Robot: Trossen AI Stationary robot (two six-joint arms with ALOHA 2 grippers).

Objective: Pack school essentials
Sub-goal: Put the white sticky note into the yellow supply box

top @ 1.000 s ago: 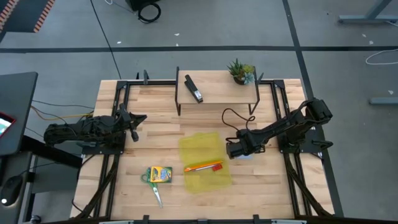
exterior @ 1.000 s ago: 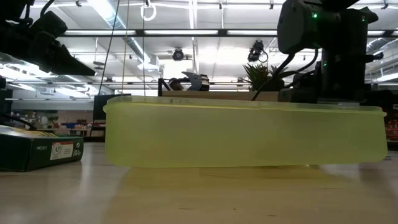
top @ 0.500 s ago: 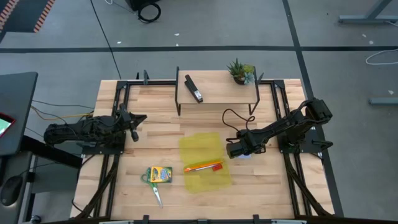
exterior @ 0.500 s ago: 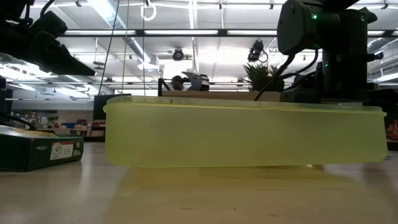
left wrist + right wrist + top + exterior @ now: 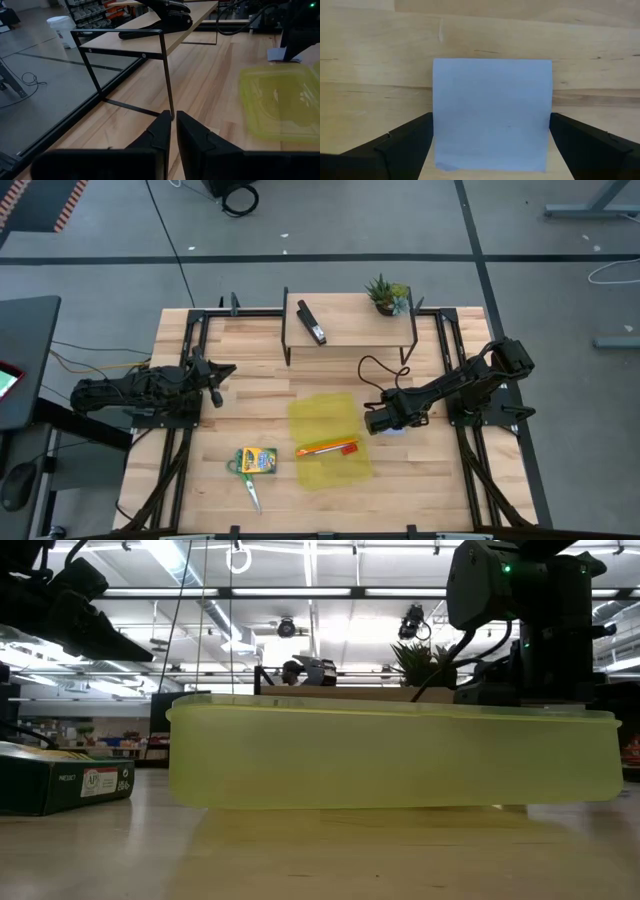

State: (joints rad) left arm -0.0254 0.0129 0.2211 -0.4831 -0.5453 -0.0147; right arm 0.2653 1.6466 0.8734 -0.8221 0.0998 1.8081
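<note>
The pale lavender-blue notepad [image 5: 492, 112] lies flat on the table, right of the yellow-green translucent container [image 5: 328, 438]. My right gripper [image 5: 491, 127] points down over the notepad, open, one finger at each side edge. Orange pencils [image 5: 325, 448] and a small red piece [image 5: 350, 446] lie in the container. The crayon box [image 5: 257, 461] and green-handled scissors [image 5: 246, 481] lie on the table to its left. I cannot make out the purple pen. My left gripper [image 5: 216, 374] waits shut near the left edge. My right gripper comes at the notepad from above, its fingers [image 5: 405, 145] right beside the pad's two opposite side edges [image 5: 436, 115]. I cannot tell whether they touch it. The notepad lies flat on the table.
A wooden shelf with black metal legs [image 5: 350, 320] stands at the far edge, carrying the black stapler [image 5: 312, 323] and the small potted plant [image 5: 387, 294]. A cable [image 5: 372, 366] loops off the right arm. Bare wood lies between the left gripper and the container.
</note>
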